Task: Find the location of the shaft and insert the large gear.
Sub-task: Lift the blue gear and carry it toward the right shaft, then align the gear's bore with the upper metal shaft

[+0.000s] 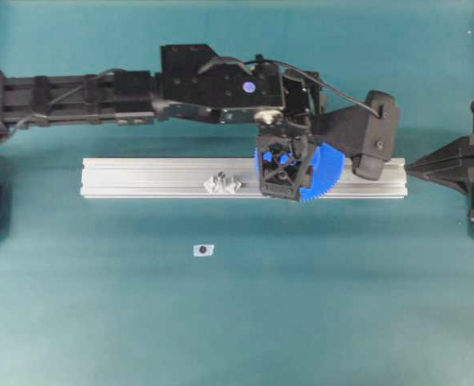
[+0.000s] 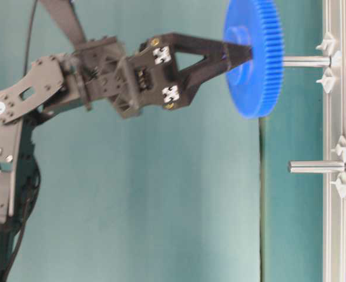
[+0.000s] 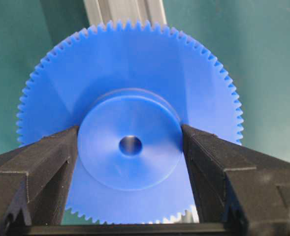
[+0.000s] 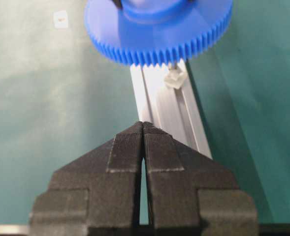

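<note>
Right, the left gripper (image 3: 130, 162) has the large gear (image 3: 130, 118) pinched by its raised hub, one finger on each side, above the aluminium rail (image 1: 140, 178). In the table-level view the shaft (image 2: 306, 60) stands off the rail with its tip at the gear's face. The right gripper (image 4: 143, 129) sits clamped on nothing beyond the rail's end.

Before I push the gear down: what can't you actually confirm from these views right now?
- Overhead: the left gripper and large gear cover the shaft, so the alignment is unreadable.
- Left wrist: the gear fills the view; only dark blue shows in its centre hole.
- Table-level: the gear hides the shaft tip, so entry is unclear.
- Right wrist: the gear's top is cut off, the shaft mostly hidden.
- Overhead: the small white piece on the table is too small to identify.
</note>
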Robot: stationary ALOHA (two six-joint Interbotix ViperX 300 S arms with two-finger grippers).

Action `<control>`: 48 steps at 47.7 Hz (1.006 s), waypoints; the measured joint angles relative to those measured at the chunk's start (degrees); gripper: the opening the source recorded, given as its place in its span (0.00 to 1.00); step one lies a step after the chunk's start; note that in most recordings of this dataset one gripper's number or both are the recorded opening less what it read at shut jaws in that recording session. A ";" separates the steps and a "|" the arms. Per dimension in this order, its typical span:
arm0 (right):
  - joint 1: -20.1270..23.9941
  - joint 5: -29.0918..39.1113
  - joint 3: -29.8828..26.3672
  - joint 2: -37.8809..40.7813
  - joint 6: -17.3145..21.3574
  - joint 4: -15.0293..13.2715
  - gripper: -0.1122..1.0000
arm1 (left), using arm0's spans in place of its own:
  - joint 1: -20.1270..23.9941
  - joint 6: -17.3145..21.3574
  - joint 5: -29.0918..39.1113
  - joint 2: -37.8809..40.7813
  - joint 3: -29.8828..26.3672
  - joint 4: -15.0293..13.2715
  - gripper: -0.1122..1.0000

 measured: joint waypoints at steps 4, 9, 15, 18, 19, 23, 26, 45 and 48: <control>-0.09 0.35 0.00 -0.53 0.00 0.00 0.09 | 0.09 0.00 0.00 0.97 -1.05 0.00 0.73; -0.09 0.97 0.00 -0.97 -0.09 0.00 0.09 | 0.18 -0.09 0.00 1.93 -2.11 0.00 0.73; -0.09 1.67 0.00 -1.58 0.00 0.00 0.09 | 0.26 -0.44 0.00 2.64 -2.55 0.00 0.73; -0.09 1.85 0.00 -1.76 0.00 0.00 0.09 | 0.26 -0.53 0.00 2.99 -2.55 0.00 0.73; -0.09 1.85 0.00 -1.76 0.00 0.00 0.09 | 0.26 -0.62 0.00 3.08 -2.55 0.00 0.73; -0.18 2.02 0.18 -1.85 0.00 0.00 0.09 | 0.26 -0.62 0.26 3.52 -2.55 0.00 0.73; -0.26 2.02 0.35 -1.85 0.00 0.00 0.09 | 0.26 -0.70 0.62 3.60 -2.55 0.00 0.73; -0.79 2.02 0.35 -1.93 0.00 0.00 0.09 | 0.44 -0.62 0.62 3.25 0.44 0.00 0.73; -0.79 2.02 0.44 -1.93 0.00 0.00 0.09 | 0.53 -0.62 0.44 2.90 0.97 0.00 0.73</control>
